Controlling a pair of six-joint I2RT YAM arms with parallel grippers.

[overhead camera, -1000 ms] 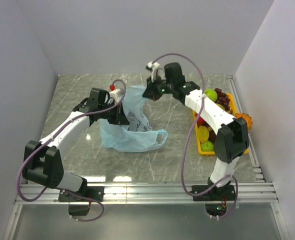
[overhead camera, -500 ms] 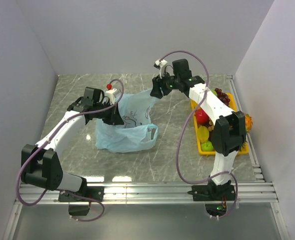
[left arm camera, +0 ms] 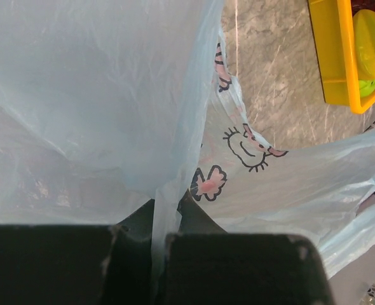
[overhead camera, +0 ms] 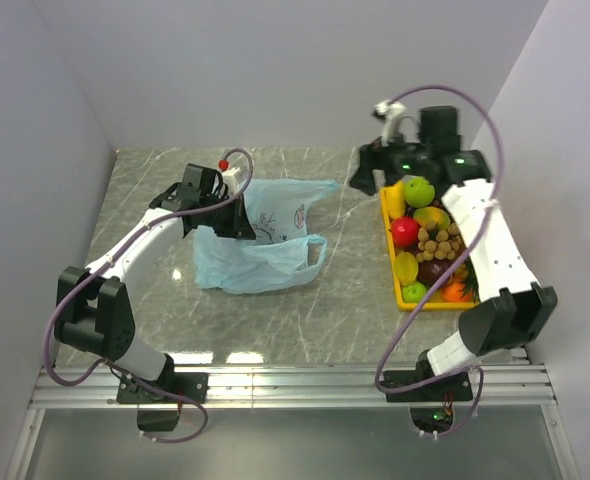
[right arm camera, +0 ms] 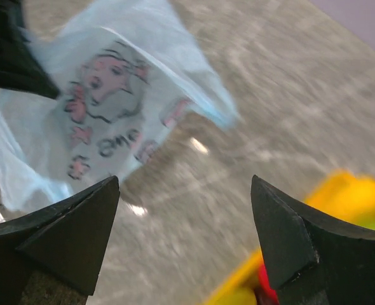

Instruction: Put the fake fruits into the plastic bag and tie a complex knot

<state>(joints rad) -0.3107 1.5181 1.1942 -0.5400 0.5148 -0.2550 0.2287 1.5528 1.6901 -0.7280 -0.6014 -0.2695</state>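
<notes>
As pale walls (overhead camera: pixel 275 70) enclose it, the marbled table (overhead camera: pixel 345 300) bears the plastic bag (overhead camera: pixel 260 255).

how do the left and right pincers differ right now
The left pincer is shut, pinching an edge of the thin light-blue plastic bag; the right pincer is open and holds nothing. The left pincer sits at the bag; the right pincer hovers apart from it, near the yellow plastic fruit tray. Both are black.
</notes>
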